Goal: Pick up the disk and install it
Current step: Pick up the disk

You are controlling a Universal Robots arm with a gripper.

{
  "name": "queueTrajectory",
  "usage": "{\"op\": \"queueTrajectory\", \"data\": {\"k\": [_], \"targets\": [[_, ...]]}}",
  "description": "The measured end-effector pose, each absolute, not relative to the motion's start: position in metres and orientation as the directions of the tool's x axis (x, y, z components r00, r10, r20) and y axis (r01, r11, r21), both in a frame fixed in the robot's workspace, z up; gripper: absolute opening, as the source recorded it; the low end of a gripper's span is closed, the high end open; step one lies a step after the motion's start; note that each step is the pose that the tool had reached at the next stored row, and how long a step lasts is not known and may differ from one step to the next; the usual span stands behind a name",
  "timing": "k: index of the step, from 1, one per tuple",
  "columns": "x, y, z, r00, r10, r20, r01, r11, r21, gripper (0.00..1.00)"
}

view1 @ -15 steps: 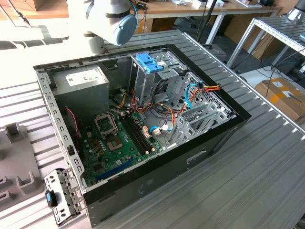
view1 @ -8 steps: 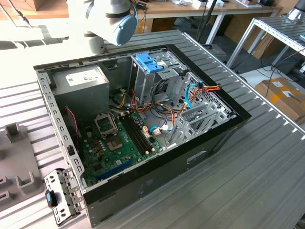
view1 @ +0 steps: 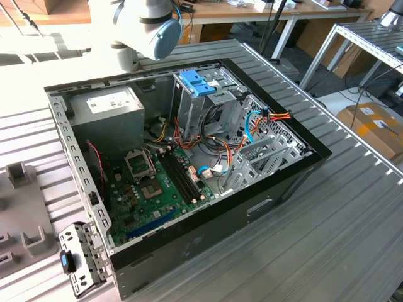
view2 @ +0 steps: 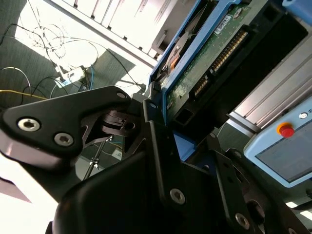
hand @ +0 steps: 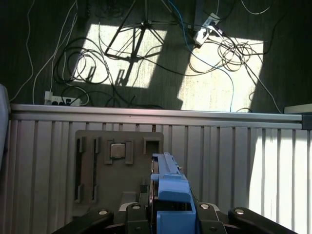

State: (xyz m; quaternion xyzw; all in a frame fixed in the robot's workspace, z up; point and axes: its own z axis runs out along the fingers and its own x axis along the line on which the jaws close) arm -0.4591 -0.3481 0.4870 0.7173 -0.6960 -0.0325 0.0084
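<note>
The gripper (hand: 169, 209) is clenched on the disk (hand: 170, 187), its black fingers (view2: 155, 127) seemingly pressed against the blue rails. The disk is held edge-on above the ribbed table (hand: 273, 170), near the table's edge. A grey tray (hand: 92, 165) with a chip (hand: 117, 151) lies just beside it. An open computer case (view1: 208, 239) sits mid-table. Beyond the edge, cables (hand: 229, 53) trail across a sunlit floor (hand: 39, 29).
</note>
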Motion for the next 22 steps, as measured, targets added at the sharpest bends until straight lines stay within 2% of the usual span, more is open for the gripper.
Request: {"op": "queueTrajectory", "data": {"k": [22], "targets": [[-0.4501,-0.3481,0.4870,0.029,-0.999,-0.035,-0.998,-0.031,0.057,0.37]]}}
